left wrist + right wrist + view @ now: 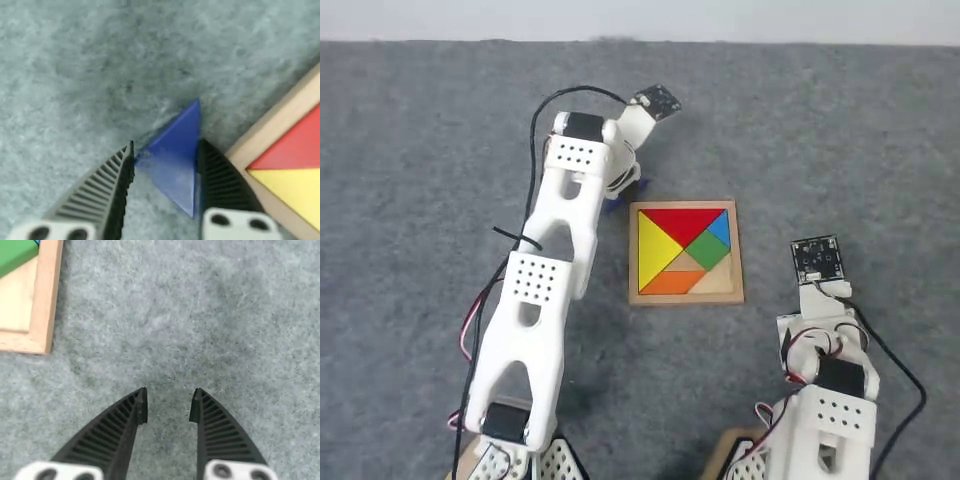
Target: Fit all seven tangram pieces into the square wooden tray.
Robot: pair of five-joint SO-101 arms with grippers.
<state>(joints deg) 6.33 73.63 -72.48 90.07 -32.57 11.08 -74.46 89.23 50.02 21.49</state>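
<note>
Beside tray (716, 284), left claw (165, 144) closing on blue triangle (172, 167), arm-hidden overhead, right claw (168, 393) parted.

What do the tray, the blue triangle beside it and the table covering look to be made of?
Tray: pale unpainted wood, going by its light tan, matte rim. Blue triangle: probably painted wood, matte blue with a slightly scuffed face; plastic cannot be ruled out. Table covering: grey felt or short-pile carpet, fuzzy and mottled.
</note>
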